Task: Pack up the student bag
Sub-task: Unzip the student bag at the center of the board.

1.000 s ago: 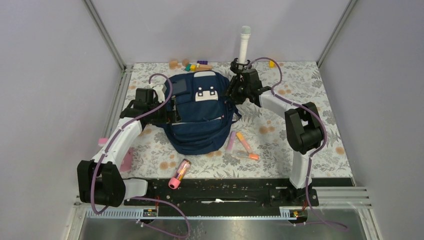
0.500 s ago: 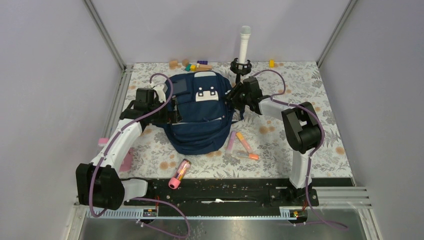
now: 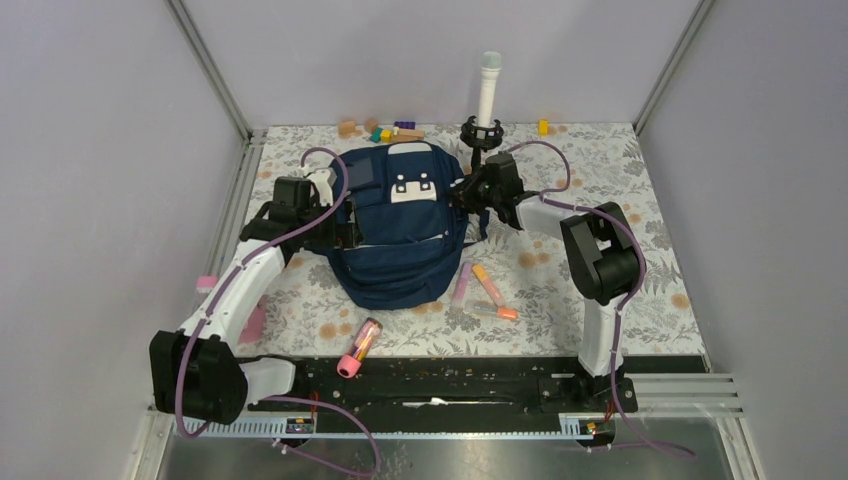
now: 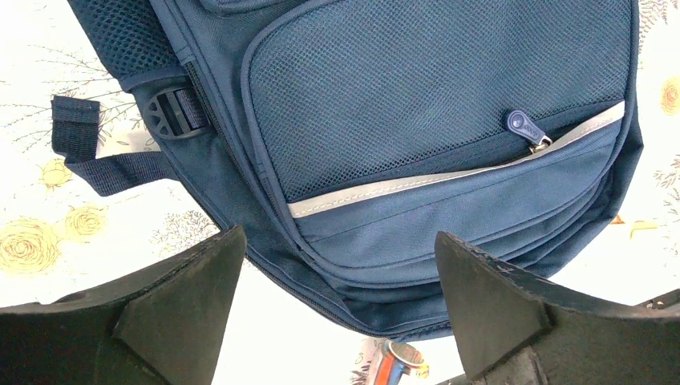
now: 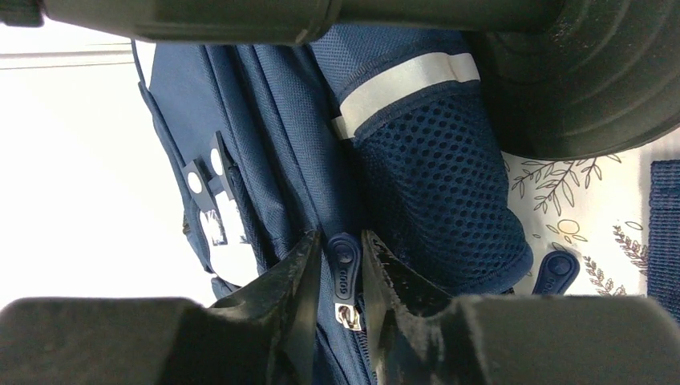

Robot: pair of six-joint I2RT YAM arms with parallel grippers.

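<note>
The student bag (image 3: 400, 250) is a navy blue backpack lying flat in the middle of the floral table. My left gripper (image 3: 350, 232) is open at the bag's left side. In the left wrist view it (image 4: 337, 265) hovers over the bag's mesh front pocket (image 4: 417, 120), holding nothing. My right gripper (image 3: 462, 195) is at the bag's right edge. In the right wrist view its narrow jaws (image 5: 341, 257) are closed on a dark blue zipper pull (image 5: 343, 269) next to the mesh side pocket (image 5: 433, 192).
A white microphone on a black stand (image 3: 488, 90) stands just behind the right gripper. Pink and orange markers (image 3: 488, 285) lie right of the bag. A pink tube (image 3: 358, 345) lies in front. Small blocks (image 3: 395, 130) sit at the back edge.
My right gripper has barely moved and is still at the bag's right edge. The left arm has barely shifted.
</note>
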